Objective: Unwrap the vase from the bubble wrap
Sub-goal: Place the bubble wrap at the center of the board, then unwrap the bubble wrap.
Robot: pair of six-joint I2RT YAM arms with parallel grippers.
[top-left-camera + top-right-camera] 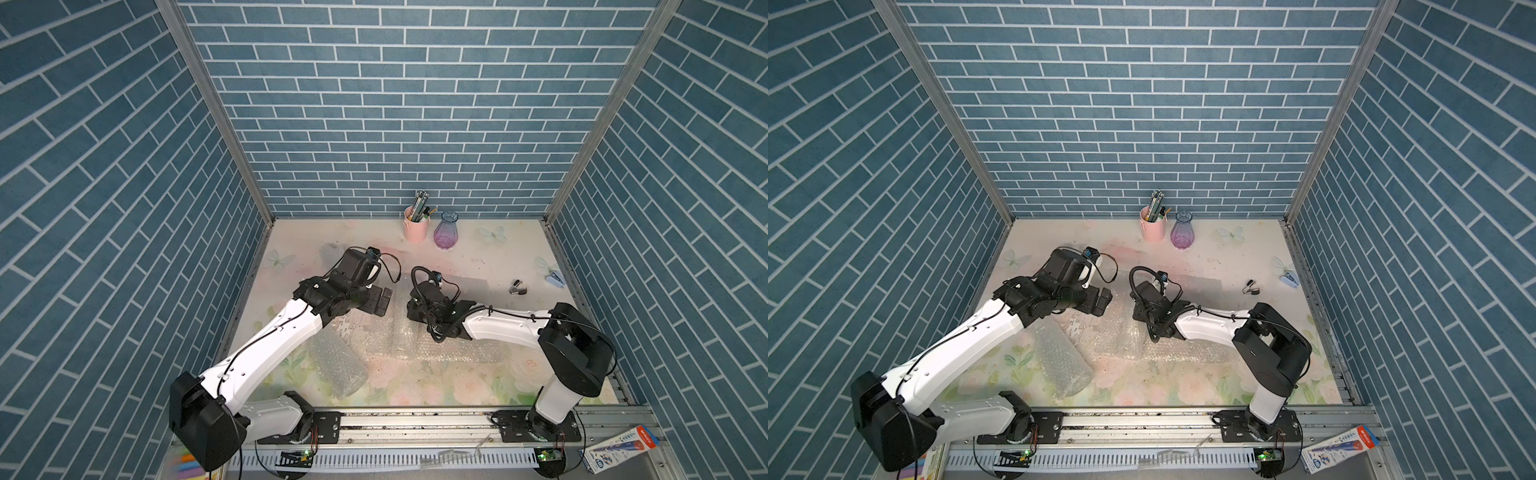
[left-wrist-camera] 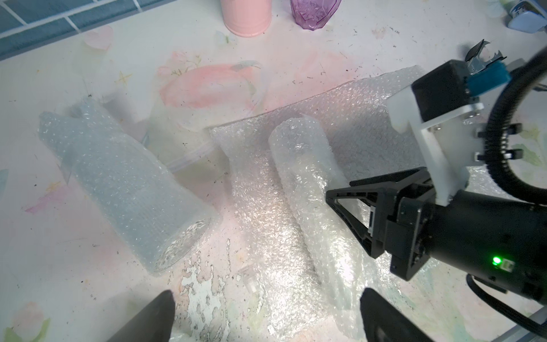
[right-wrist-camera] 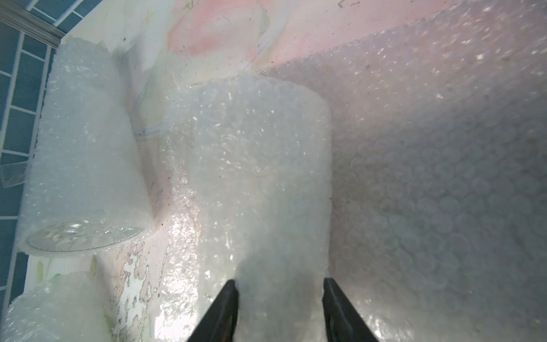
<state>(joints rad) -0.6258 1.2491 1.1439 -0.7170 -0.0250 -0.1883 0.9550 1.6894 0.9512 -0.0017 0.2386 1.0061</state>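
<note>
A roll of bubble wrap (image 1: 338, 365) lies at the front left. The clear glass base of the vase (image 3: 83, 237) shows at the open end of another roll, at the back left. A third, thinner roll (image 2: 299, 165) lies mid-table on a flat sheet of bubble wrap (image 2: 370, 118). My right gripper (image 3: 279, 284) has come down on this thinner roll (image 3: 251, 163), with one finger over its top and the other at its right side. My left gripper (image 2: 268, 293) hangs open above the sheet near the roll's other end, holding nothing. In both top views the left gripper (image 1: 382, 301) faces the right wrist across the roll.
A pink pen cup (image 1: 415, 230) and a bare purple vase (image 1: 445, 232) stand by the back wall. A small metal clip (image 1: 517, 287) and a blue stapler (image 1: 555, 279) lie at the right. Blue brick walls close in three sides.
</note>
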